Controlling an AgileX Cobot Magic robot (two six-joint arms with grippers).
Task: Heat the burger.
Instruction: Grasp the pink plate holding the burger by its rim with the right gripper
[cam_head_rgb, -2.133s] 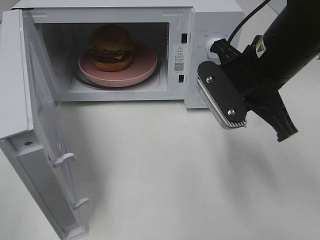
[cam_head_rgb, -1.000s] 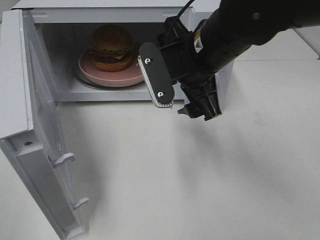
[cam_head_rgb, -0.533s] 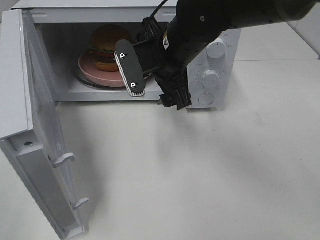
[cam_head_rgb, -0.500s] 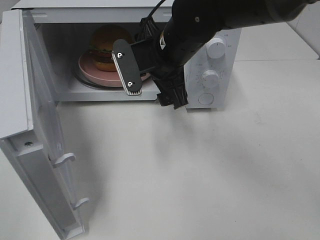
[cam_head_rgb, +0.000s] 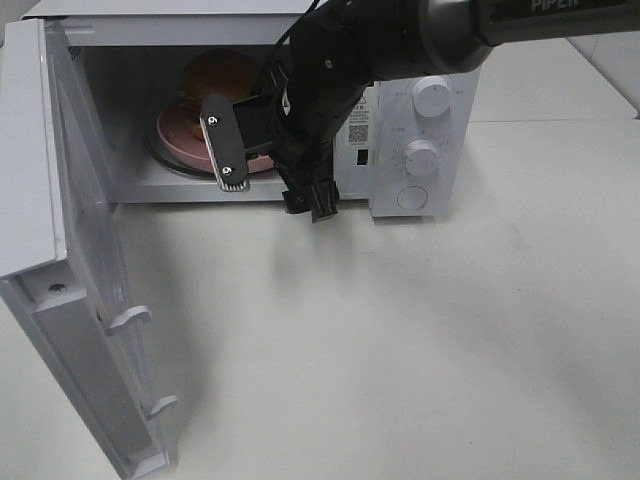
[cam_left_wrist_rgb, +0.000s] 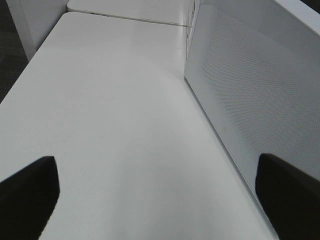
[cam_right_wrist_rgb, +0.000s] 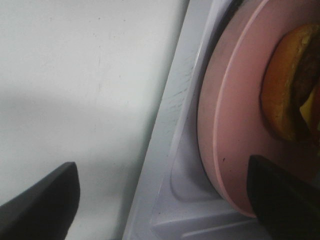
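The right gripper has swung in from beside the dials and is now hanging at the mouth of the open microwave, jaws spread wide and holding nothing. The burger is sitting on the pink plate inside, half hidden by the arm. The right wrist view is showing the plate's rim and the bun's edge. The left wrist view is showing only bare counter and the door, jaws wide and empty.

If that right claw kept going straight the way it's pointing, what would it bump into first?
Probably the pink plate inside the microwave. The right gripper, jaws open, points at the plate's rim, with the burger sitting farther back on it. Depth is hard to judge, so the microwave's floor edge could come first.
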